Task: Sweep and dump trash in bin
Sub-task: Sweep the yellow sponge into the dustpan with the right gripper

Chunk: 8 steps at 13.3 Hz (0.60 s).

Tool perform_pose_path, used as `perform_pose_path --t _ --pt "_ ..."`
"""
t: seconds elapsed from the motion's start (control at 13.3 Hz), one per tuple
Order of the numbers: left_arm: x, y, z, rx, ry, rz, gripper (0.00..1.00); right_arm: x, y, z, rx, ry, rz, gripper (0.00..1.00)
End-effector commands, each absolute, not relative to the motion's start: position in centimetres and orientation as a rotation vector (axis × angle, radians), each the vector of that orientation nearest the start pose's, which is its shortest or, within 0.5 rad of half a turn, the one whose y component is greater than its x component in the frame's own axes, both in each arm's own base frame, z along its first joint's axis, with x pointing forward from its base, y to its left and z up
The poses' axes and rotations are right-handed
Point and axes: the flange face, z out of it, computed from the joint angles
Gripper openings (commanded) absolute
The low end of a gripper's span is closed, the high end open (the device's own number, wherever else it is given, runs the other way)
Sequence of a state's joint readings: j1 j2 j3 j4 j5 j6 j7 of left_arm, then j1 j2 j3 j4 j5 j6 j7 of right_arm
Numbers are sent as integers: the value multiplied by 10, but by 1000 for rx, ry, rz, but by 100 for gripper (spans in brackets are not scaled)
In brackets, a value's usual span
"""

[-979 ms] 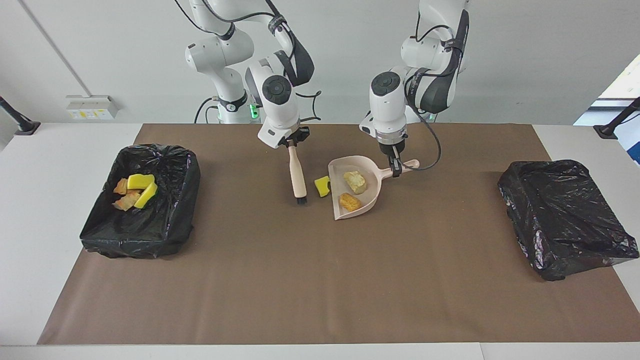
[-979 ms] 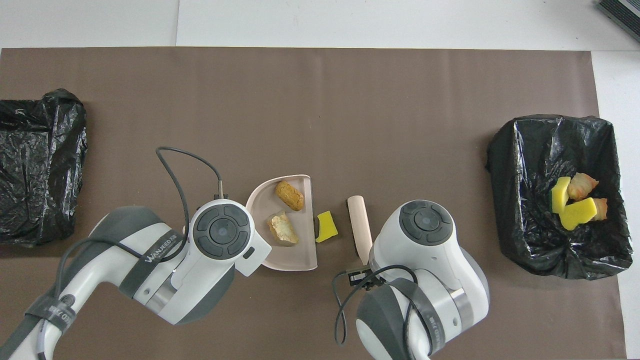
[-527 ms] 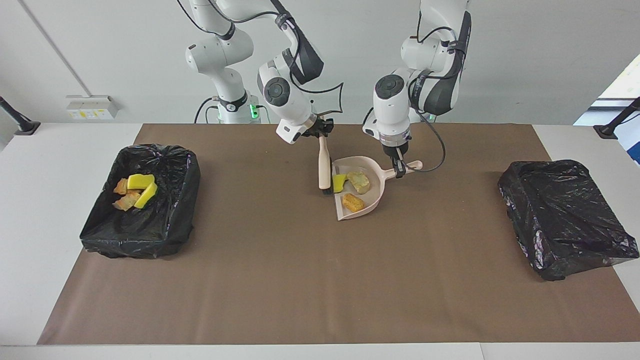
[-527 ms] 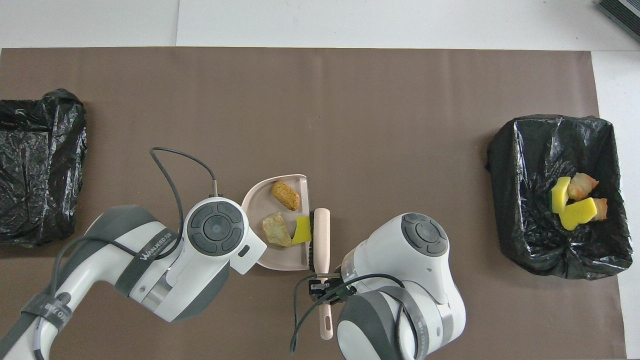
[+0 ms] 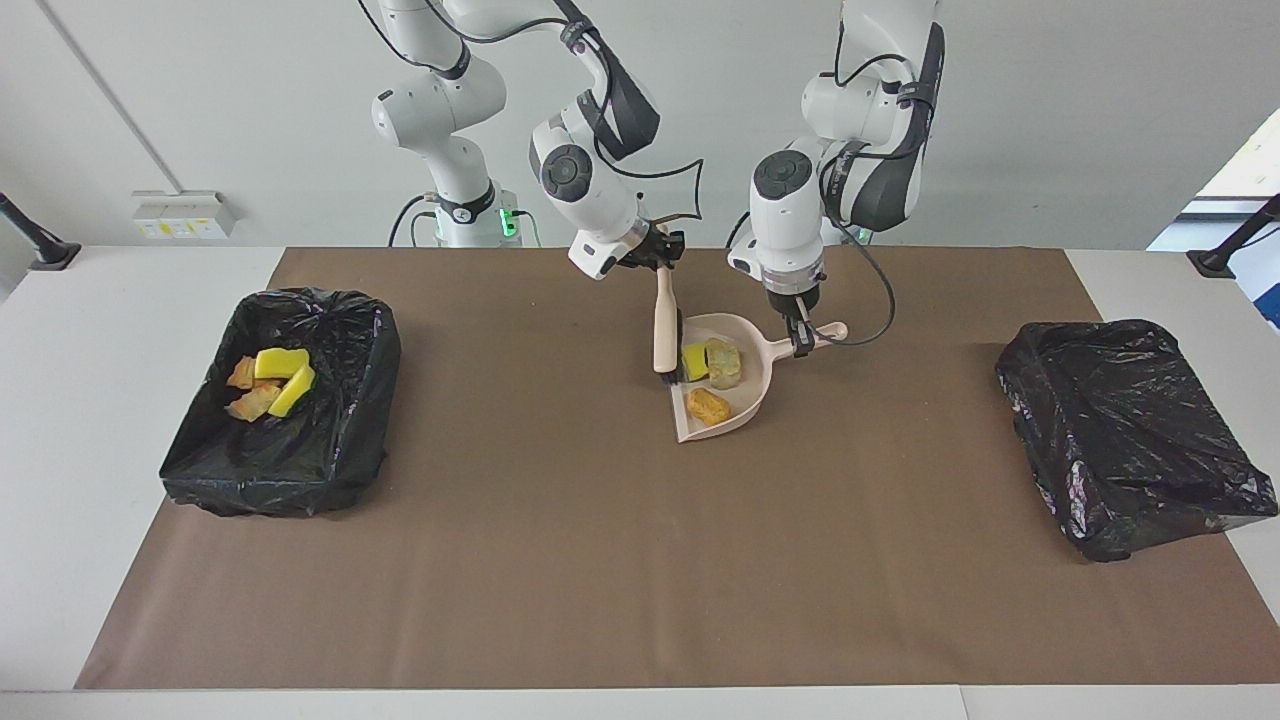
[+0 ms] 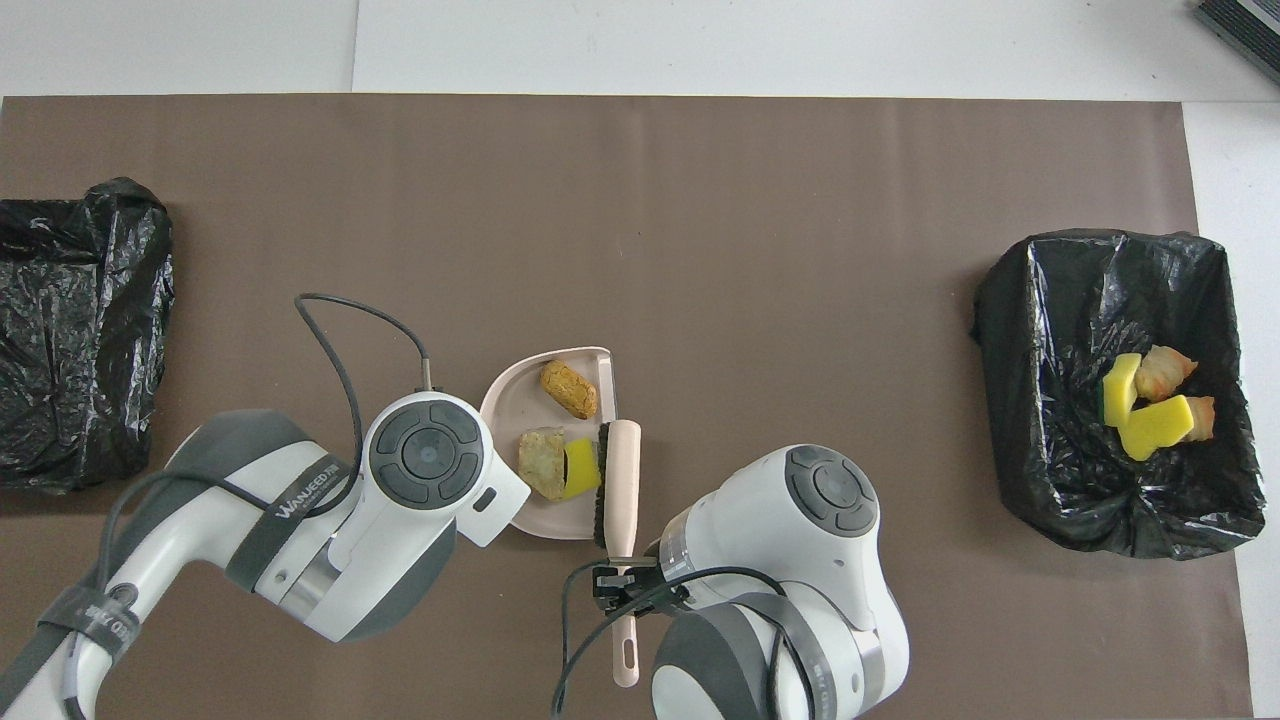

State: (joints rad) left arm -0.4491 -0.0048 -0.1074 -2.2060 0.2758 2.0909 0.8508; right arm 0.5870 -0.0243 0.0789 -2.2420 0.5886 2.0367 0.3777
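Tabletop [image 5: 620, 560]: brown mat, nothing loose left on it.
Black-lined bin [image 5: 275, 400] at the right arm's end: four scraps [image 5: 270, 382] already dumped.
Second black-lined bin [image 5: 1135, 430] at the left arm's end: contents cannot be told.
Beige plastic dustpan [image 5: 750, 395]: loaded with a yellow sponge chunk [image 5: 695, 361] and two golden bread pieces [image 5: 707, 405]; I judge only dumping remains.
Beige-handled brush [image 5: 664, 325]: bristles at the pan's mouth.
Right tool [image 5: 655, 262]: clamped on the brush handle.
Left tool [image 5: 800, 330]: gripping the dustpan handle.
Writing: "WANJEED" is my best reading on the left arm [image 6: 305, 495].

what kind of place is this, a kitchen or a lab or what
Most likely a robotics lab: a brown mat covers a white table, with two black-lined bins and plain white walls.
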Motion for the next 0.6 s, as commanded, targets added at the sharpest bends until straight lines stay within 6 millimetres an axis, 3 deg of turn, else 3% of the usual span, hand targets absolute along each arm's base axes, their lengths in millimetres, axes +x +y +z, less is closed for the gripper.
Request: perform_pose_path --t 0.0,0.3,0.53 --pt "446 -255 376 -2061 2062 149 0 373 326 392 -2834 1 567 0" --pt "456 -250 373 -2065 2064 128 0 358 315 395 -3001 -31 621 0" --pt "466 -244 379 -2009 2119 117 0 355 309 394 -3025 -21 661 0"
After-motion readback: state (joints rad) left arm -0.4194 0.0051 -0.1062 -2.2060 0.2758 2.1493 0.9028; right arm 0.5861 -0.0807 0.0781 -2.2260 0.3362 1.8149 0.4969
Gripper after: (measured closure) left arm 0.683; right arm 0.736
